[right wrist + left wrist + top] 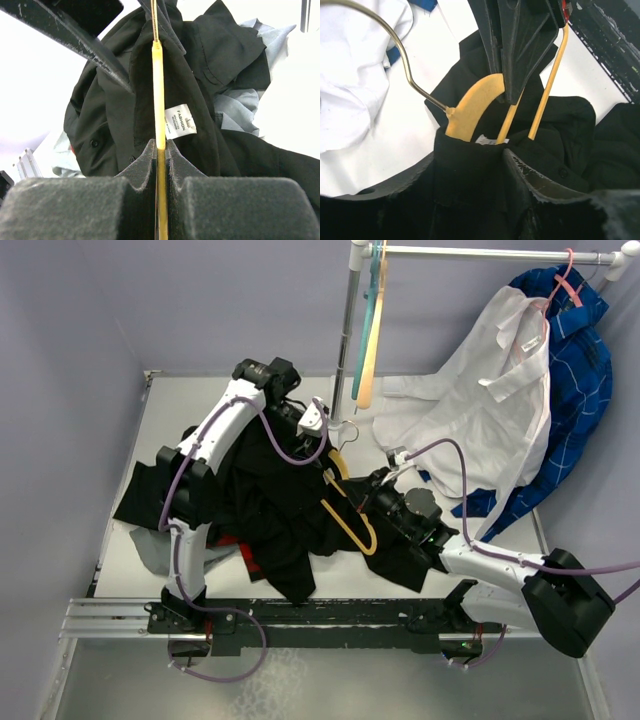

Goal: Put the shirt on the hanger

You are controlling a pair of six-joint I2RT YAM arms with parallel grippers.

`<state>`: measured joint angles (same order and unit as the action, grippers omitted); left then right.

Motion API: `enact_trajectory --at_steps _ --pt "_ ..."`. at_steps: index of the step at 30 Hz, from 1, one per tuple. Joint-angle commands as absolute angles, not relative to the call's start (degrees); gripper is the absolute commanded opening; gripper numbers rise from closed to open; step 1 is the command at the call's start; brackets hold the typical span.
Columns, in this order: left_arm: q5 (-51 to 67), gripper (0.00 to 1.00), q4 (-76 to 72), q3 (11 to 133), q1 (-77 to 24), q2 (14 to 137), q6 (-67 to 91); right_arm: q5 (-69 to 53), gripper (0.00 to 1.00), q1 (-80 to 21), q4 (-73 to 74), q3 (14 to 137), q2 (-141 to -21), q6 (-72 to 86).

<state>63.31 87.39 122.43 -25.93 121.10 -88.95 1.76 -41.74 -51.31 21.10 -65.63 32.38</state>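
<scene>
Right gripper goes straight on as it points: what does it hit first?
The shirt: its collar, by the white label, wraps the hanger just ahead of the right gripper clamped on it. Looks almost touching, though depth is hard to judge.

Hanger (159,90) tight in right claw (161,147)

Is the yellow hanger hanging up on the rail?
No, the yellow hanger is down low on the black shirt, pinched by the right gripper.
</scene>
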Motion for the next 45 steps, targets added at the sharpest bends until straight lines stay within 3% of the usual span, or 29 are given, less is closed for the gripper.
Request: enact_trajectory --at_steps 1,2,6,7,8,19,20,22,24,25,29,33,39,45 --pt "66.73 0.47 88.77 122.35 -27.36 117.27 -88.91 2.75 0.0 -41.57 -55.11 21.77 -65.07 30.94" --pt "66.39 0.41 88.77 122.03 -27.56 117.08 -89.19 2.81 0.0 -41.57 -54.96 21.72 -64.97 30.79" --pt "65.26 0.35 88.74 120.91 -28.11 116.5 -90.0 2.81 0.0 -41.56 -54.67 21.79 -64.86 30.5" --pt "65.14 0.13 88.72 120.63 -28.12 116.35 -90.48 2.93 0.0 -41.57 -54.67 21.72 -64.86 30.45" --pt "65.11 0.02 88.76 120.37 -28.12 116.08 -90.98 2.98 0.0 -41.55 -54.73 21.73 -64.87 30.45" --pt "64.13 0.0 88.77 121.15 -27.9 114.25 -90.75 1.82 0.0 -41.55 -53.77 21.7 -62.97 29.8" --pt "63.77 0.0 88.77 121.21 -27.68 113.82 -90.57 1.13 0.06 -41.57 -51.66 22.24 -62.13 29.82" --pt "63.02 0.0 88.86 120.83 -27.14 112.35 -90.71 2.11 0.3 -41.53 -46.22 23.09 -58.64 28.5" --pt "62.31 0.0 88.81 119.67 -26.67 110.27 -91.24 4.69 0.66 -41.57 -39.9 23.49 -52.81 26.96" --pt "61.91 0.0 88.85 118.82 -26.52 109.16 -91.56 6.6 0.78 -41.54 -35.56 24.22 -49.55 26.59" --pt "60.84 0.0 88.86 114.99 -26.19 104.82 -92.21 12.83 0.98 -40.87 -17.62 27.92 -35.31 26.48" --pt "60.07 0.0 88.7 113.16 -26.1 102.25 -92.19 10.67 1.0 -40.36 -7.7 29.48 -26.07 28.19" --pt "60.75 0.0 88.77 123.33 -25.4 103.35 -84.56 -2.81 0.99 -40.41 -3.52 22.74 -12.73 31.43" --pt "60.51 0.0 88.68 131.16 -25.31 103.08 -81.07 -11.13 0.81 -40.43 -2.12 17.37 -11.83 35.25"
